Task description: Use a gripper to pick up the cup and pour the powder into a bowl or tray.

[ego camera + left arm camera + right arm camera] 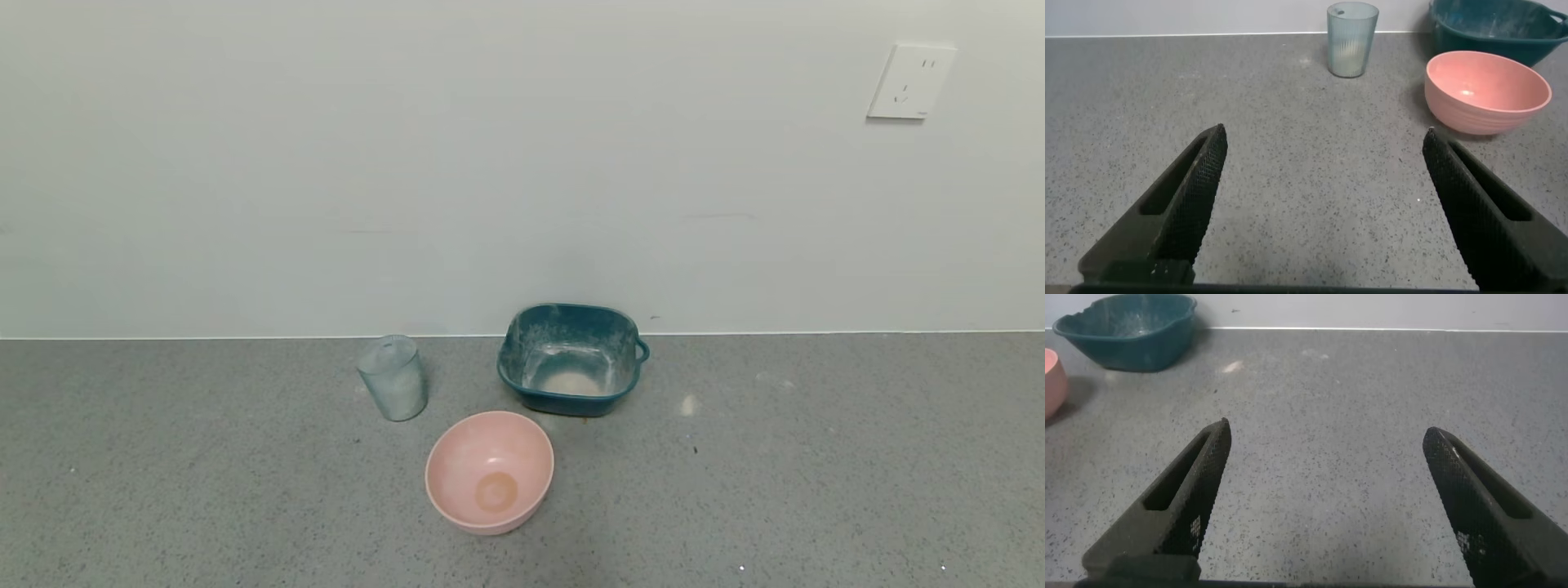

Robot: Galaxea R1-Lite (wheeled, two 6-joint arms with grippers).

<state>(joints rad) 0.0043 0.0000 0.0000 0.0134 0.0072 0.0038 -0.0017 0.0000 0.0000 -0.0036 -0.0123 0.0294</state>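
Nearest you, both claws sit low over the speckled grey countertop and neither shows in the head view. Your left gripper has its two black ridged fingers spread wide apart with only bare counter between them — it has hold of nothing. Your right gripper stands the same way, its black fingers splayed wide and gripping nothing.

Farther out, the round pink bowl stands nearest to you of the three vessels, upright, with a brownish round patch at its bottom. It is close to the other two dishes but apart from both.

Beyond it and to your left, you find the small clear ribbed plastic cup, tapered, standing upright on the counter with a whitish dusting inside. From the left wrist it sits straight ahead, well beyond the fingertips, untouched.

To the right of the cup, just behind the pink bowl, is the teal-blue square dish with rounded corners, a small loop handle on its right side. Fine white powder lies in a pale heap on its floor and smears its inner walls.

Last comes the pale wall, with a white socket plate high on your right.
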